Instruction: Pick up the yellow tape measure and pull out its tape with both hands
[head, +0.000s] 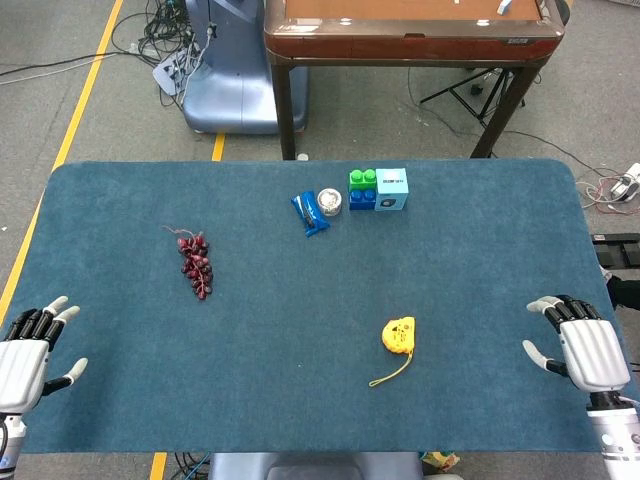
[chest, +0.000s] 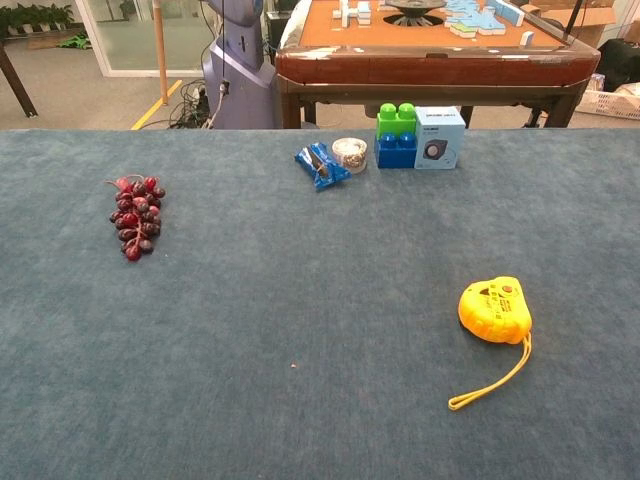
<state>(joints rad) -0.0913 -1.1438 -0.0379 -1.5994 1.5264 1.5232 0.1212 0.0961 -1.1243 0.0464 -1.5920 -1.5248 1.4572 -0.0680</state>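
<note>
Fingers (head: 45, 318) of the left hand (head: 25, 365) are spread apart over the near-left corner of the dark blue felt-covered table (head: 300, 400), and that hand carries nothing. Farther in sits a bunch of dark red grapes (head: 195, 265), well apart from it. Along the far edge stand a blue snack wrapper (head: 309, 213), a small round silver-lidded tin (head: 330, 203), a green-and-blue stack of toy bricks (head: 362, 188) and a pale blue box (head: 392, 189), just beside one another.

The yellow tape measure (head: 398, 334) lies flat on the near half of the table, right of centre, with its thin yellow wrist cord (head: 392, 374) trailing toward the near edge and a little leftward. The case is roundish, so its long axis is hard to call; the cord gives the clearest line.

At the near-right corner the right hand (head: 585, 350) hangs empty, fingers apart. It is plainly the nearer one: the tape measure lies to its left and about level with it, while the left hand is much farther off. The first grasp probably belongs to the right, reaching inward.
</note>
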